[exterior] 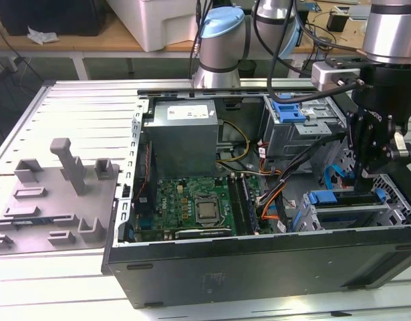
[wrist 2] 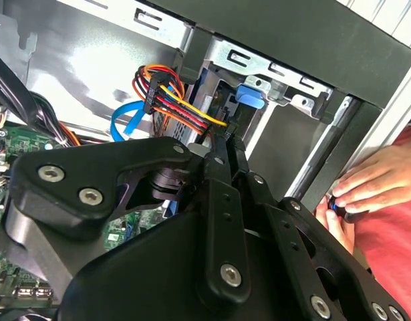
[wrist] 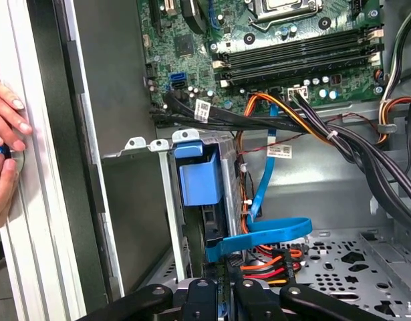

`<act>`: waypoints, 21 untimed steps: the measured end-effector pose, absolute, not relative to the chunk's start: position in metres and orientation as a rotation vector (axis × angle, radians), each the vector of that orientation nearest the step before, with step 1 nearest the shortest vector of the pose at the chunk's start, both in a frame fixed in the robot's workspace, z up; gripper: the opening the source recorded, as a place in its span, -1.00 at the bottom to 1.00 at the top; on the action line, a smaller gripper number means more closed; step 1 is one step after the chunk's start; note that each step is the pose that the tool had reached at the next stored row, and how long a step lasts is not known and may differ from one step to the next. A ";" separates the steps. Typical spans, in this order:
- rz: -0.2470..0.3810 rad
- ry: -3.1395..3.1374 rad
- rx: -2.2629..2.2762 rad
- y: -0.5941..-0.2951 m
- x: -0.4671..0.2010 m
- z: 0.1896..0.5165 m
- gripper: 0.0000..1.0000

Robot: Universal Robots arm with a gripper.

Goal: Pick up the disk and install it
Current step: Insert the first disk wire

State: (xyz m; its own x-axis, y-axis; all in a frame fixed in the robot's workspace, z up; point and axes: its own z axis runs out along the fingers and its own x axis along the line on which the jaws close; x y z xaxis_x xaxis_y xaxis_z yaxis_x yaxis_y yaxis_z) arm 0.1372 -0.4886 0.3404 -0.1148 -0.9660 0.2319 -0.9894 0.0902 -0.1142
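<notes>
Exterior view first: the open computer case (exterior: 258, 267) lies on its side on the desk (exterior: 78, 114). The arm (exterior: 389, 40) reaches down into the case's corner, with its jaws right at the drive cage (exterior: 365, 217). The disk (exterior: 342, 198) is not lying out on the desk. It sits in that cage, directly beneath the jaws, with its blue bracket showing along the cage's open side.

In the first wrist view the disk (wrist: 200, 186) stands edge-on in its slot just ahead of the jaws, its blue tab up near the cage mouth. A blue ribbon cable (wrist: 265, 234) loops past just beside the jaws. A bundle of red, orange and yellow wires (wrist 2: 172, 100) hangs close by in the second wrist view. The jaws look drawn in narrow at the disk's end, but I cannot tell whether they are clamped on it or only pressed against it.

A person's hands (wrist: 5, 154) are beyond the case at the desk's edge, well apart from the jaws, pinching something small.

To my eye the picking-up is done and the disk is mostly in its bay. I can't confirm that it is pushed fully home and latched, or that any cable is plugged into it. The grey fixture plate (exterior: 51, 194) lies far from the jaws, across the desk.
</notes>
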 end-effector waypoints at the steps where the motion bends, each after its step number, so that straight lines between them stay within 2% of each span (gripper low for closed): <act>1: 0.369 -2.244 2.025 -0.489 0.137 0.340 -0.66; 21: 0.371 -2.231 2.042 -0.489 0.135 0.339 -0.66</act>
State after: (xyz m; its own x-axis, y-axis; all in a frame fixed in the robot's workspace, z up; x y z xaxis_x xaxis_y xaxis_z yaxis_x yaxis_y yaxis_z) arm 0.1354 -0.4888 0.3395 -0.0991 -0.9677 0.2319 -0.9907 0.0740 -0.1142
